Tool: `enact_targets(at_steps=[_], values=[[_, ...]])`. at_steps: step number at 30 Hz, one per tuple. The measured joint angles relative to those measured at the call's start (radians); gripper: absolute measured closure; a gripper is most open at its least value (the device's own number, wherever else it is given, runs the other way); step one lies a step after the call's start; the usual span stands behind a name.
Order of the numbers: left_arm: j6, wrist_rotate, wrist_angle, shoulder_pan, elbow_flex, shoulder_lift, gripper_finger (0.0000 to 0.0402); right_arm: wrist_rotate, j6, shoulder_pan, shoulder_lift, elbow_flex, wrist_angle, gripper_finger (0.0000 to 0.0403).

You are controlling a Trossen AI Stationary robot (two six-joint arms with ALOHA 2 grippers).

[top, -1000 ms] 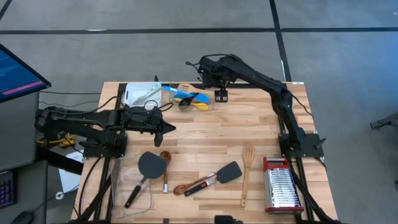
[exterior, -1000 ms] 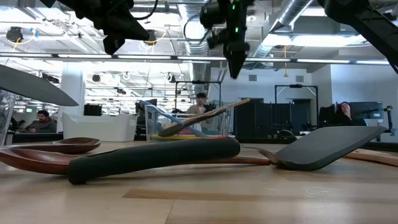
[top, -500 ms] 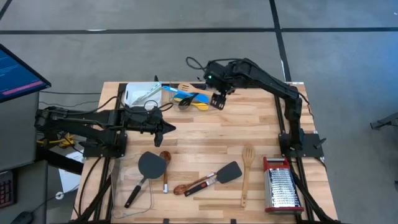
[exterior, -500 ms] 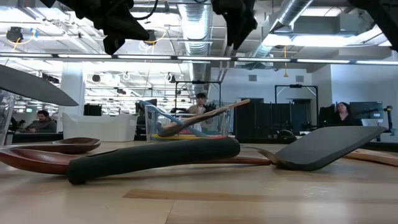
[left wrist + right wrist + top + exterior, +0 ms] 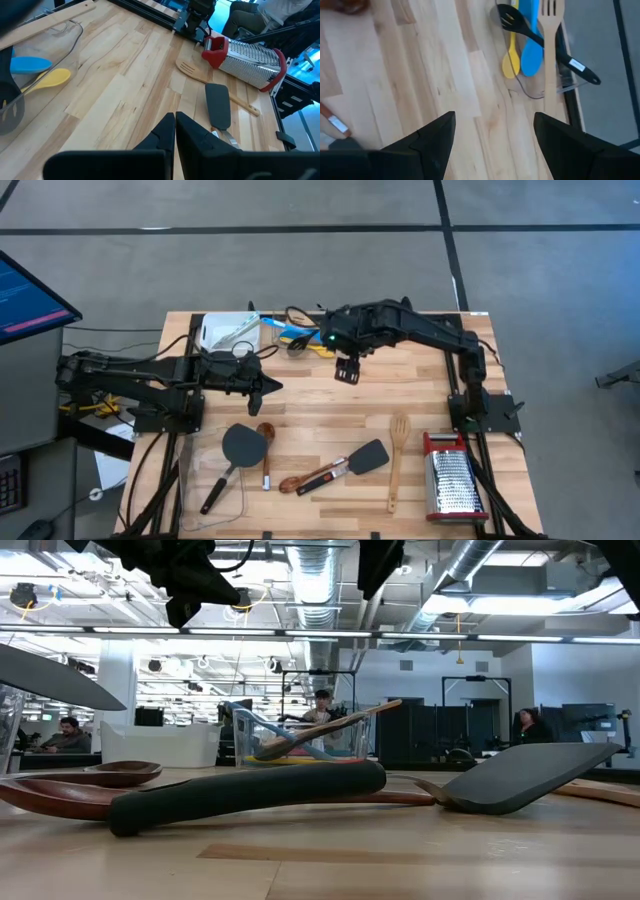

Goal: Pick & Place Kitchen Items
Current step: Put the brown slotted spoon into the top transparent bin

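Clearly the main risk lies in the next pick: the utensils left on the tabletop (image 5: 400, 385) lie crowded. The dark spatula (image 5: 366, 457) and a wooden spoon (image 5: 291, 483) touch or overlap at the near edge, so wide fingers coming down on one could nudge or drag its neighbour. The wooden fork (image 5: 397, 460) lies just beside the grater (image 5: 450, 477), which a sloppy approach could bump. Flat handles may also slip from a shallow pinch.

Meanwhile the right gripper (image 5: 346, 369) hangs above bare wood near the far middle, arm folded back from its base at the right edge, fingers wide and empty. Just behind it the clear tub (image 5: 540, 85) already holds a yellow spoon (image 5: 510, 62), a blue spoon (image 5: 532, 60), a black slotted spoon (image 5: 520, 25) and another wooden fork. The left gripper (image 5: 270, 386) waits stretched over the left side, fingers pressed together, holding nothing. A round dark spatula (image 5: 241, 444) and a brown spoon (image 5: 265, 432) lie near it.
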Motion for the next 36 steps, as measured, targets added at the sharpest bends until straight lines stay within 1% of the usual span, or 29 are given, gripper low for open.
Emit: enact_targets(at_steps=[3,6,9,12,14,15,16,18,20,24,29,32,36], values=[[0.000,0.000,0.000,0.000,0.000,0.000,0.0400,0.000,0.046,0.021,0.000,0.000,0.000,0.0142],[0.000,0.000,0.000,0.000,0.000,0.000,0.0400,-0.007,0.040,0.045,-0.006,-0.004,0.001,0.0169],[0.000,0.000,0.000,-0.005,0.000,0.000,0.0400,-0.013,0.003,0.069,-0.035,-0.017,0.001,0.0225],[0.000,0.000,0.000,-0.008,0.000,0.000,0.0400,-0.013,-0.013,0.090,-0.085,-0.060,0.001,0.0303],[0.007,0.000,-0.001,-0.008,0.000,0.000,0.0400,-0.002,-0.017,0.103,-0.133,-0.114,0.000,0.0362],[0.022,0.000,-0.001,-0.008,0.000,0.000,0.0400,0.000,-0.027,0.109,-0.163,-0.149,0.002,0.0381],[0.042,0.000,-0.001,-0.008,0.000,0.000,0.0400,0.001,-0.030,0.115,-0.197,-0.189,0.000,0.0390],[0.076,0.000,-0.001,-0.008,0.000,0.000,0.0400,0.005,-0.006,0.127,-0.269,-0.284,0.023,0.0386],[0.104,0.000,-0.001,-0.008,0.000,0.000,0.0400,0.030,0.024,0.139,-0.356,-0.405,0.092,0.0382],[0.159,-0.006,0.007,-0.008,0.000,0.000,0.0400,0.053,0.044,0.165,-0.555,-0.698,0.300,0.0399],[0.227,-0.007,0.048,-0.027,0.000,0.000,0.0400,0.056,0.083,0.204,-0.818,-1.048,0.594,0.0395],[0.266,-0.007,0.074,-0.054,0.000,0.000,0.0400,0.056,0.111,0.226,-0.964,-1.222,0.741,0.0401],[0.279,-0.005,0.087,-0.099,0.000,0.000,0.0400,0.057,0.189,0.265,-1.132,-1.416,0.888,0.0398]])
